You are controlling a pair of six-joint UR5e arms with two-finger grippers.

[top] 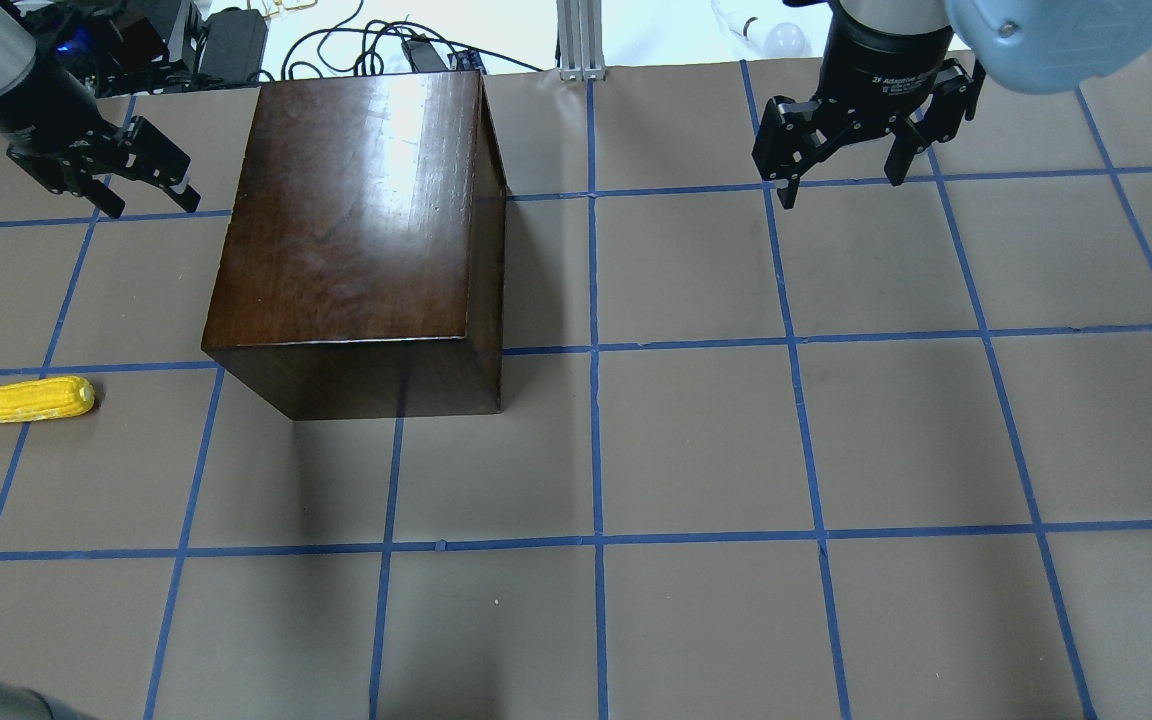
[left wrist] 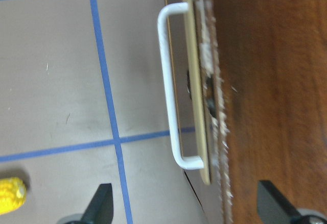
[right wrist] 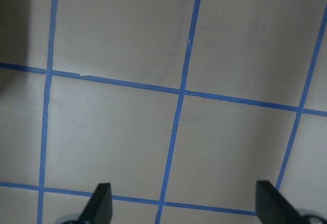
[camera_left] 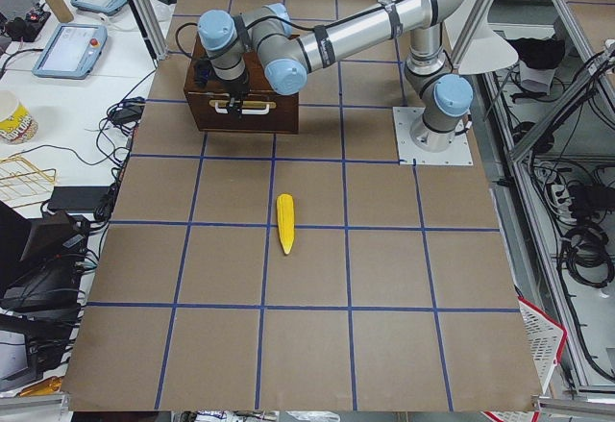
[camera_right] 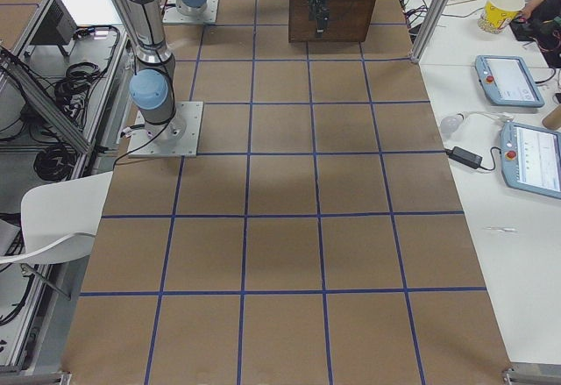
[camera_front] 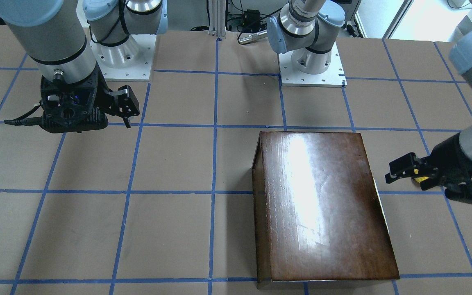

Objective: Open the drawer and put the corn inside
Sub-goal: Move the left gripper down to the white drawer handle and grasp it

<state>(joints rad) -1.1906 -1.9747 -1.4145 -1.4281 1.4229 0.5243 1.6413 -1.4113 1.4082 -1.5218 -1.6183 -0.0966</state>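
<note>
Work table (top: 696, 440) covered in brown paper, ruled into squares by blue tape (top: 596, 450). Seen from its right end: white chair (camera_right: 53, 218) at 8 o'clock, cables (camera_right: 60, 73) at 10 o'clock, white bench (camera_right: 526, 253) at 3 o'clock bearing two tablets (camera_right: 508, 81), and a paper cup (camera_right: 501, 8) at 1 o'clock.

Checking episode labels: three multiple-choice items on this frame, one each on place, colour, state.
1. Where is the corn?
A. held in a pincer
B. on the table, to the robot's left of the box
C. on the box's top
2. What colour is the drawer handle?
A. white
B. black
C. red
3. The right pincer is:
A. shut on the corn
B. shut on the handle
C. open and empty
Key: 1B, it lies on bare table; 2A, the left wrist view shows a white bar; 3C, its jaws stand apart, nothing between.
</note>
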